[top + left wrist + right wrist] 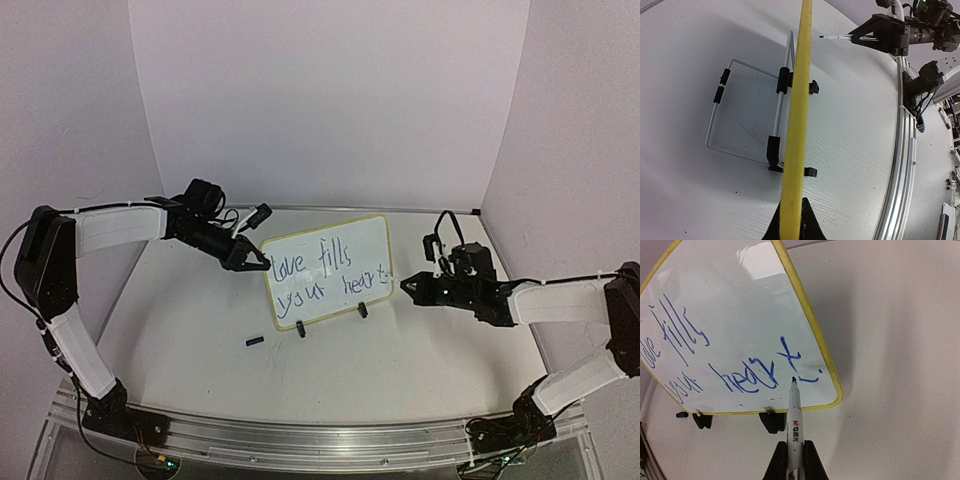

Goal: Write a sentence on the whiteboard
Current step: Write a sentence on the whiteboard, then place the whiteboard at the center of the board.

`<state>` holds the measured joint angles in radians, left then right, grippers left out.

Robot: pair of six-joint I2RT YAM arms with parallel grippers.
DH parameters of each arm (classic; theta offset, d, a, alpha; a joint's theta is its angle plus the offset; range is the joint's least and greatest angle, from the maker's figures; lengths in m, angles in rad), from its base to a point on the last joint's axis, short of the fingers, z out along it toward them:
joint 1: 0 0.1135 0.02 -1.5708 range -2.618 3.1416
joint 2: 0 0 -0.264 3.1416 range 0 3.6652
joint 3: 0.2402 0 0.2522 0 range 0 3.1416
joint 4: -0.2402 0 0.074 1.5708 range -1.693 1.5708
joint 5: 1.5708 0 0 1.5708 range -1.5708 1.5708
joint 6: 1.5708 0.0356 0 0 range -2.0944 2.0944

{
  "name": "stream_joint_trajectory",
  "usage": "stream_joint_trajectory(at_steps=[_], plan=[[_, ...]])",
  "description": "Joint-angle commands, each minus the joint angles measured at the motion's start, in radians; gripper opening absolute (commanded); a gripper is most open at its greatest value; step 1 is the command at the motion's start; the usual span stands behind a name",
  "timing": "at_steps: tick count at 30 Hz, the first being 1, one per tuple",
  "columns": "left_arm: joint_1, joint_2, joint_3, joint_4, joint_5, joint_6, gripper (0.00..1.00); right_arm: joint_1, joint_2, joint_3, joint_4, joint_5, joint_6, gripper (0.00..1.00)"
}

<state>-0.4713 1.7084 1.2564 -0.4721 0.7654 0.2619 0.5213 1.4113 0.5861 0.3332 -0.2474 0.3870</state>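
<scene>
Table [420,370]: flat, white and matte, with a faint grain in the left wrist view.
Whiteboard [328,268]: a small glossy white rectangle with rounded corners and a thin pale-yellow rim. It stands on edge near the middle of the table, between the two arms.
Clip feet [301,328]: two small black clips under the bottom rim, resting on the table.
Wire stand [720,120]: thin bent metal rod with short black sleeves, behind the board.
Sentence [330,272]: loose blue handwriting in two slanting lines, "love fills" above "your heart".
Left fingers [252,262]: black and tapered, pinched onto the board's left rim.
Right fingers [410,285]: black, clamped around the marker's barrel, just right of the board.
Marker [794,415]: slim white barrel with printed lettering and a dark tip. The tip sits at the board's lower right beside the last letter; whether it touches cannot be told.
Small dark piece [254,342]: short and oblong, lying on the table in front of the board's left corner.
</scene>
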Motion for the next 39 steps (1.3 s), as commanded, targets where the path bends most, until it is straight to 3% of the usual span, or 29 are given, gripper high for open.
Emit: stream_joint_trajectory(at_steps=[1, 21, 32, 34, 35, 36, 39], plan=[[-0.007, 0.018, 0.012, -0.028, -0.086, 0.043, 0.01, -0.006, -0.1, -0.005, -0.04, 0.045, -0.015, 0.0], [-0.007, -0.009, -0.004, -0.037, -0.084, 0.019, 0.38, -0.005, -0.29, -0.047, -0.124, 0.121, -0.024, 0.0], [0.0, -0.126, -0.058, -0.021, -0.135, -0.058, 0.59, -0.005, -0.368, -0.032, -0.155, 0.119, -0.046, 0.0], [0.001, -0.176, -0.094, -0.003, -0.149, -0.088, 0.63, -0.006, -0.39, -0.022, -0.174, 0.11, -0.06, 0.0], [0.002, -0.195, -0.109, 0.014, -0.156, -0.104, 0.73, -0.005, -0.399, -0.019, -0.181, 0.107, -0.063, 0.0], [0.002, -0.248, -0.157, 0.056, -0.181, -0.145, 0.77, -0.005, -0.409, -0.013, -0.191, 0.104, -0.07, 0.0], [0.001, -0.357, -0.289, 0.215, -0.21, -0.265, 0.79, -0.004, -0.433, -0.001, -0.22, 0.089, -0.08, 0.0]])
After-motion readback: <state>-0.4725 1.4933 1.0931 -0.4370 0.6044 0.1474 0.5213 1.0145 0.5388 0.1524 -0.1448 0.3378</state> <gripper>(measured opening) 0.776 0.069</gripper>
